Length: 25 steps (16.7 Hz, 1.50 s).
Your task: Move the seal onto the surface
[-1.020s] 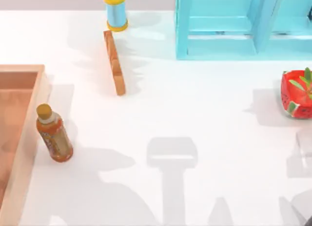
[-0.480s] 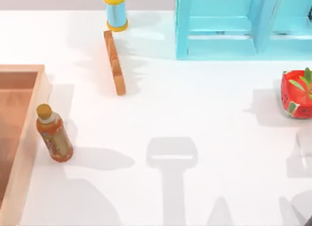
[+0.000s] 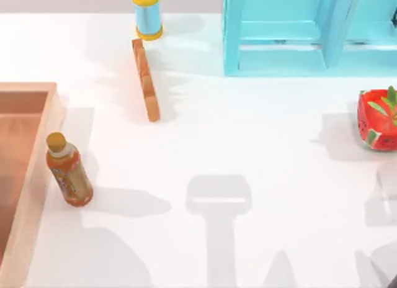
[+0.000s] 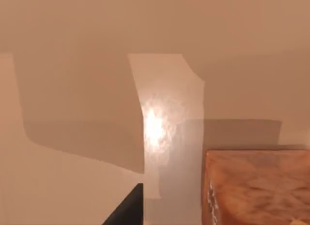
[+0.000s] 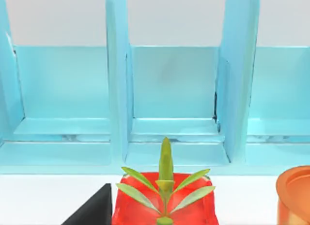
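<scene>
The seal is the marbled red-brown block in the left wrist view. The surface is the glossy white tabletop (image 3: 260,139). A dark wedge of my left gripper (image 4: 127,208) shows over the floor of the wooden tray (image 4: 256,186), near the seal. A dark wedge of my right gripper (image 5: 93,208) shows beside the red watermelon-patterned pot (image 5: 164,208), facing the light-blue shelf unit (image 5: 174,89). Both arms cast shadows along the table's front edge.
The brown wooden tray (image 3: 37,176) lies at the left edge, with an orange-brown bottle (image 3: 68,170) beside it. A thin orange bar (image 3: 145,80) and a blue spool with yellow ends (image 3: 147,13) stand at the back. The shelf unit (image 3: 298,33) and watermelon pot (image 3: 377,119) are at the right. An orange-brown rim (image 5: 294,193) stands by the pot.
The arm shadow at the table's front left has drawn back toward the front edge. None of the objects has moved.
</scene>
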Each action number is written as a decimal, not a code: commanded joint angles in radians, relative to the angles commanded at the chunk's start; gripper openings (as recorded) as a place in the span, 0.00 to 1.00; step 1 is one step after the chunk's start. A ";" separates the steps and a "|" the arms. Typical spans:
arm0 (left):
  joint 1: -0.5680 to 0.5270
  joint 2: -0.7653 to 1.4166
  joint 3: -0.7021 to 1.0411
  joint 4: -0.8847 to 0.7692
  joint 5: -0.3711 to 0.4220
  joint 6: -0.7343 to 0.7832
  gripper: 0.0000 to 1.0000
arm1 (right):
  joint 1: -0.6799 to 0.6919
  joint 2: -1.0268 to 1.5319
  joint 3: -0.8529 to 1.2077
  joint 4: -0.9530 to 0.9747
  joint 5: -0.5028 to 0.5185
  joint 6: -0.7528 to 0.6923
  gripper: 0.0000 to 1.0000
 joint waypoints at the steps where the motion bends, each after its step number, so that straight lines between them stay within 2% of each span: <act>1: 0.000 0.000 0.000 0.000 0.000 0.000 0.55 | 0.000 0.000 0.000 0.000 0.000 0.000 1.00; 8: 0.000 0.000 0.000 0.000 0.000 0.000 0.02 | 0.000 0.000 0.000 0.000 0.000 0.000 1.00; 19: 0.008 -0.013 0.012 -0.013 0.011 -0.003 0.00 | 0.000 0.000 0.000 0.000 0.000 0.000 1.00; 22: 0.017 -0.081 0.087 -0.108 0.061 -0.029 0.00 | 0.000 0.000 0.000 0.000 0.000 0.000 1.00; 25: -0.056 -0.164 0.193 -0.245 0.104 -0.090 0.00 | 0.000 0.000 0.000 0.000 0.000 0.000 1.00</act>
